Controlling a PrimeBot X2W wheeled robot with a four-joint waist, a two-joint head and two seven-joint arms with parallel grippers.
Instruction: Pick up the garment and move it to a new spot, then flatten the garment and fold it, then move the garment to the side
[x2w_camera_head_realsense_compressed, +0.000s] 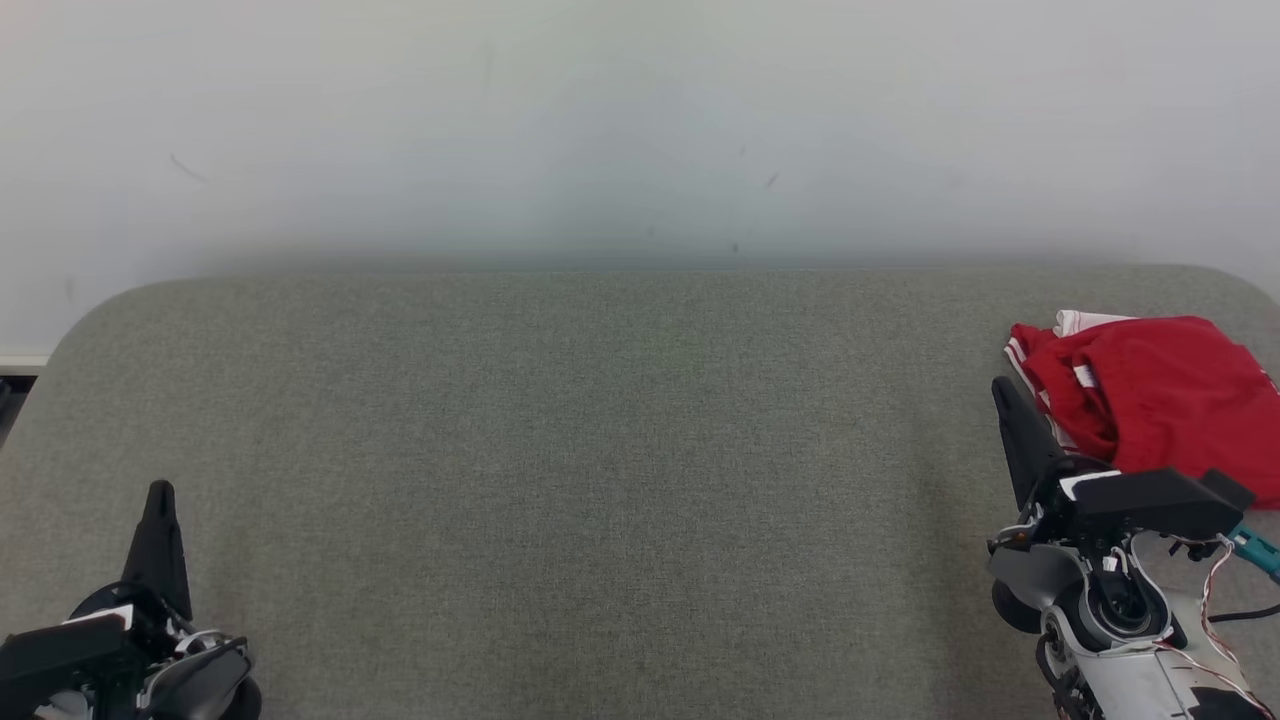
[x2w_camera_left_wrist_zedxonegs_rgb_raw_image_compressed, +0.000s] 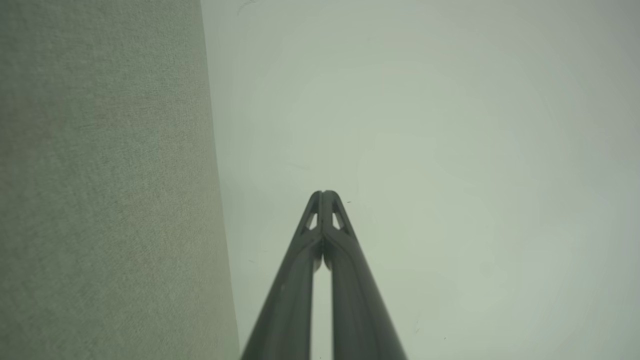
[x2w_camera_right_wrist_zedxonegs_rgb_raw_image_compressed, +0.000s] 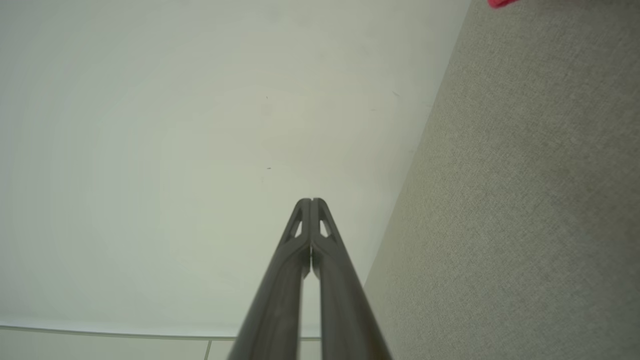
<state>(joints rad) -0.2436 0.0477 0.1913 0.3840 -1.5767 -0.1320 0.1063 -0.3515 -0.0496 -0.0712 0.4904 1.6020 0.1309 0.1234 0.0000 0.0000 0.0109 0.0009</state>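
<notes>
Right gripper (x2w_camera_head_realsense_compressed: 1002, 392): closed, empty, lower right.
Left gripper (x2w_camera_head_realsense_compressed: 160, 487): closed, empty.
Red-and-white garment (x2w_camera_head_realsense_compressed: 1150, 395): likely soft and light; pinch a raised fold.

Long dark fingers (x2w_camera_left_wrist_zedxonegs_rgb_raw_image_compressed: 347, 280), left claw (x2w_camera_head_realsense_compressed: 160, 492), right claw (x2w_camera_head_realsense_compressed: 1003, 392); pale wrist (x2w_camera_head_realsense_compressed: 1120, 640), red-white wires (x2w_camera_head_realsense_compressed: 1215, 580), teal connector (x2w_camera_head_realsense_compressed: 1258, 548).

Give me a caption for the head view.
Red garment crumpled at the grey table's right edge; shut right hand beside it, shut left hand opposite.
</notes>
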